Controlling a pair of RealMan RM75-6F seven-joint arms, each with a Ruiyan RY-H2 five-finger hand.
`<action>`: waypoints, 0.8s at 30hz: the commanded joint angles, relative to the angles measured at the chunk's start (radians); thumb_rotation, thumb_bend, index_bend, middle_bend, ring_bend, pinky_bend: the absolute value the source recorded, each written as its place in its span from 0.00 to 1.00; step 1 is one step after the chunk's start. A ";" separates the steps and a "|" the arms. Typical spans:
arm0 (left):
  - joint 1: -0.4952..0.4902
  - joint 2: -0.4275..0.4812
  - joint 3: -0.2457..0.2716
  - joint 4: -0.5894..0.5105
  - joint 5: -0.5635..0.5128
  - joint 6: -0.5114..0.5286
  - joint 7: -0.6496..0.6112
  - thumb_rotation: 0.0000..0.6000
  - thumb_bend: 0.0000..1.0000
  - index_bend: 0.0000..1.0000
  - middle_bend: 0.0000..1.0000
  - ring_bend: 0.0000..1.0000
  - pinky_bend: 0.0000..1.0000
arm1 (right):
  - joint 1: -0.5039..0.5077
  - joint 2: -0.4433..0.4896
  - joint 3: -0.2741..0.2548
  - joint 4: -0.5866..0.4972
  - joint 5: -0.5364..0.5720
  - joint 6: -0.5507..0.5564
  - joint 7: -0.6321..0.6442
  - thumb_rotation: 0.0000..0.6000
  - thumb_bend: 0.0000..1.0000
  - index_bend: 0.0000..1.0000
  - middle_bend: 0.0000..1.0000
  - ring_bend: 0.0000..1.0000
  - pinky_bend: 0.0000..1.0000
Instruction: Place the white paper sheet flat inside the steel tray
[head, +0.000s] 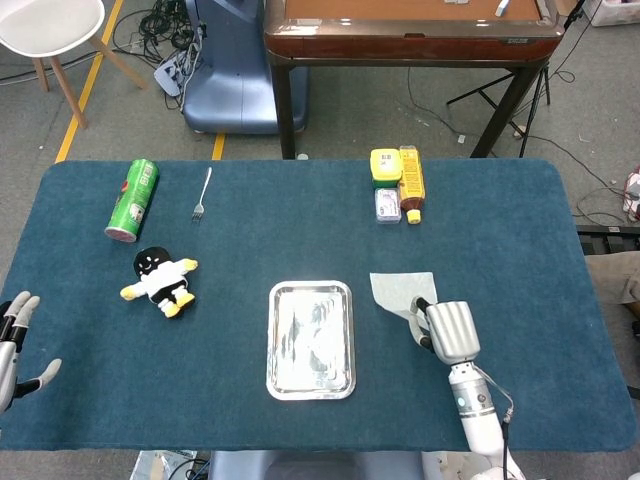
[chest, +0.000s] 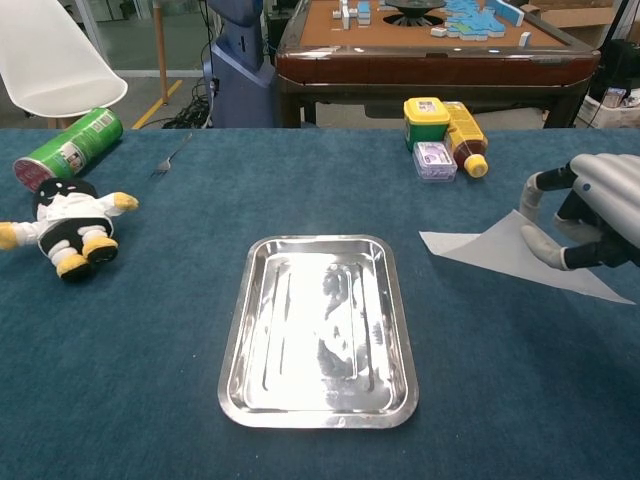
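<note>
We see the blue felt-covered table (head: 520, 220) spanning both views. Near its front middle lies the steel tray (chest: 318, 331), flat and holding nothing, its long side running away from the robot.

To the right of the tray, the white paper sheet (chest: 500, 252) is lifted off the cloth at its right side and slopes down toward the tray; its left corner looks to sit on or just above the felt, apart from the tray's rim. The right hand (chest: 585, 212) pinches the raised part of the sheet, its fingers (chest: 545, 250) curled under and over the paper. In the head view the same hand (head: 447, 330) covers the sheet's near corner.

The left hand (head: 14, 340) hovers at the far left table edge, fingers spread and holding nothing.

On the left side lie a green chip can (head: 133, 200) on its side, a black, white and yellow plush toy (head: 160, 281) just in front of it, and a fork (head: 202, 195) to the can's right. At the back right, a yellow-lidded jar (chest: 426, 121), a bottle (chest: 464, 136) on its side and a small box (chest: 434, 159) are clustered together.
</note>
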 joint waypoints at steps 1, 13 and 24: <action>0.001 0.000 0.000 0.000 0.001 0.001 0.000 1.00 0.22 0.00 0.00 0.00 0.21 | 0.006 -0.007 0.004 0.001 -0.001 0.001 0.001 1.00 0.49 0.59 1.00 1.00 1.00; 0.003 0.002 -0.001 0.001 0.002 0.006 -0.002 1.00 0.22 0.00 0.00 0.00 0.21 | 0.071 -0.037 0.039 -0.003 -0.017 -0.015 -0.018 1.00 0.49 0.60 1.00 1.00 1.00; 0.001 -0.001 0.000 0.002 0.003 0.002 0.003 1.00 0.22 0.00 0.00 0.00 0.21 | 0.146 -0.068 0.053 -0.041 -0.039 -0.058 -0.063 1.00 0.49 0.61 1.00 1.00 1.00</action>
